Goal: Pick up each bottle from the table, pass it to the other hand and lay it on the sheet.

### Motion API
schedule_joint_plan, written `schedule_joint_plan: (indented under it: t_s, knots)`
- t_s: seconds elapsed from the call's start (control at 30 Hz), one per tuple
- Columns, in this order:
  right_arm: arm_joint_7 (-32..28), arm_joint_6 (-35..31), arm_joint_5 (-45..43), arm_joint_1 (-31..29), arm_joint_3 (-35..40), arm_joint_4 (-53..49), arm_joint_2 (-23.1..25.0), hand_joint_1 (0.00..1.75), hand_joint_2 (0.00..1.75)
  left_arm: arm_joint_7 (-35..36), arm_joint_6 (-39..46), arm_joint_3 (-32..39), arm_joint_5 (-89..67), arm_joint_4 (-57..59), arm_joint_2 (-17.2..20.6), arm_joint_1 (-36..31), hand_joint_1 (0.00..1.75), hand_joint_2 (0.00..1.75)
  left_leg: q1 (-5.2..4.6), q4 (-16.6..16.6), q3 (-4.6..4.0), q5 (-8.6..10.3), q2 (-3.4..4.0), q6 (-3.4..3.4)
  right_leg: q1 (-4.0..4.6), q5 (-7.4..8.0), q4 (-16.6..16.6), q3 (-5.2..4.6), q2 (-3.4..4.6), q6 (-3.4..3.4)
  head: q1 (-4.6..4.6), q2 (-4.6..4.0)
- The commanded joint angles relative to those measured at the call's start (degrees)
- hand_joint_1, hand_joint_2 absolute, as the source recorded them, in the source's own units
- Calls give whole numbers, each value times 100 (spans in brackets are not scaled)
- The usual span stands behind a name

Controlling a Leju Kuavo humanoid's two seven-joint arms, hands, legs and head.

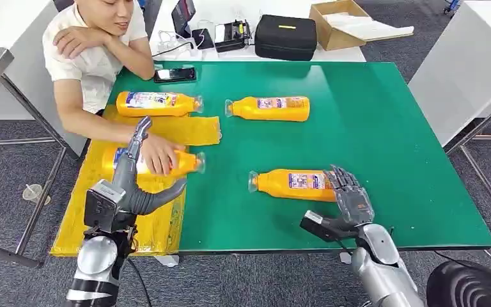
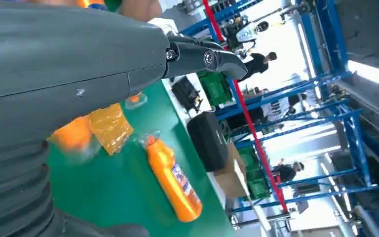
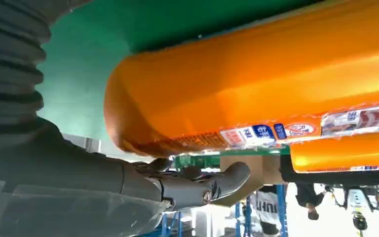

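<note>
Bottle [image 1: 292, 183] nearest the right hand [image 1: 350, 195] looks full, slick, rigid; grasp mid-body. Right fingers spread against its base, not gripping; left hand [image 1: 142, 171] released.

The flat green table top [image 1: 358, 128] looked matt and smooth. The crinkled yellow plastic sheet [image 1: 160, 227] shone where it creased. The orange plastic bottle near the right hand [image 1: 292, 183] was glossy, with a printed paper-like label and a clear cap. The left hand [image 1: 131, 167] had dull grey plastic shells and a ribbed rubbery cover; the forearm below the right hand [image 1: 353, 198] was brushed silver metal. The black zipped fabric case [image 1: 286, 36] looked matt, the brown cardboard box [image 1: 342, 25] rough.
</note>
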Motion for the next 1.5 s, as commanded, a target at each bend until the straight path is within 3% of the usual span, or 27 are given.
schedule_joint_plan:
  t_s: [0.03,0.37,0.53,1.13,1.17,1.2,1.23,1.5]
  knots:
    - [299,233,163,-134,630,-247,-458,0,175,93,-44,277,216,122,-151,-89,0,175,0,5,21,-13,13,1,4,-11,3,20,4,-21,0,0]
    - [311,254,119,-322,697,30,-318,0,175,88,-66,208,237,153,-220,-128,0,175,3,2,24,-12,19,-1,7,-7,-1,23,10,-22,2,0]
    - [328,-48,240,-679,852,453,-183,0,175,73,-85,132,214,206,-216,-180,0,175,2,0,22,-10,22,0,6,-4,-2,18,14,-17,0,0]
    - [-64,526,-477,-848,840,1227,-87,0,175,66,-79,146,241,486,-197,-312,0,175,2,-3,25,-8,10,-1,6,-6,-4,23,2,-19,0,0]
    - [-71,665,-508,-903,892,1321,-123,9,175,58,-81,151,265,503,-201,-322,0,175,5,1,37,-15,16,-1,11,-11,-4,36,5,-27,0,0]
    - [-50,805,-522,-944,972,1396,-185,162,175,48,-90,148,289,516,-193,-328,0,175,5,-2,28,-9,11,0,9,-6,-6,28,1,-21,0,0]
    - [-15,983,-612,-990,990,1505,-231,175,175,38,-101,139,313,540,-175,-339,0,175,5,0,33,-11,13,0,10,-9,-5,32,2,-24,0,0]
    - [30,1197,-684,-1050,1026,1749,-342,175,175,31,-104,139,323,612,-153,-375,0,175,7,-2,47,-5,-1,0,11,-6,-11,45,-10,-21,0,0]
